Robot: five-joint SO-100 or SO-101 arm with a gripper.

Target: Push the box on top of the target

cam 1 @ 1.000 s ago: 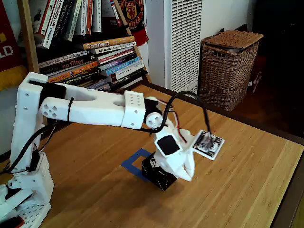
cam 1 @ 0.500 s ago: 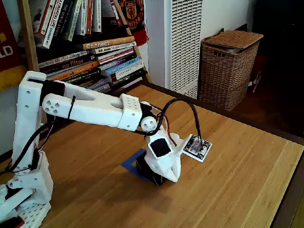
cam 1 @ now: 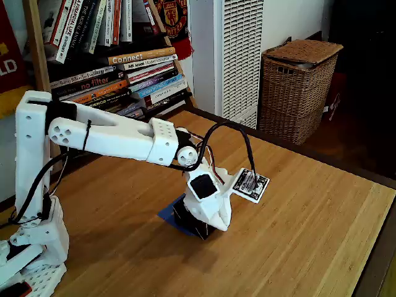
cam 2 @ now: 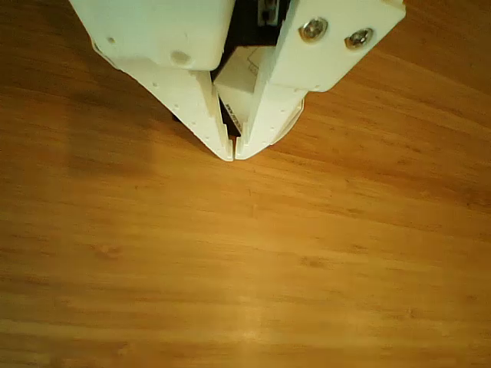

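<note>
- One white arm [cam 1: 105, 133] on the wooden table [cam 1: 309, 235], base bottom-left in the fixed view, reaching out to the middle of the tabletop
- One claw, and here it is in the other view [cam 2: 233, 156]: two white fingers [cam 2: 196, 103] coming down from the top edge, tips pressed together with only a hairline seam between them – closed, nothing gripped between the tips
- Behind those fingers in the other view a pale block [cam 2: 239, 80] sits in the V between them, set back from the tips; I cannot tell what it is
- In the fixed view the claw [cam 1: 213, 224] points down at the table, its white body right up against the box and hiding most of it
- One box [cam 1: 189, 221]: just its black sides peek out low and left of the claw; whether the fingertips actually touch it, cannot tell from here
- One target [cam 1: 168, 215]: a sliver of blue tape shows at the box's left edge, so the box sits over at least part of the square; the rest is covered
- One flat white-framed camera board [cam 1: 250, 185] with a black cable [cam 1: 216, 133] looping to it, held just right of the wrist, tilted
- Further back: one wicker basket [cam 1: 297, 86] beyond the table's far edge, one white louvred unit [cam 1: 238, 55], and stacked books [cam 1: 133, 77] on the shelf at the left
</note>
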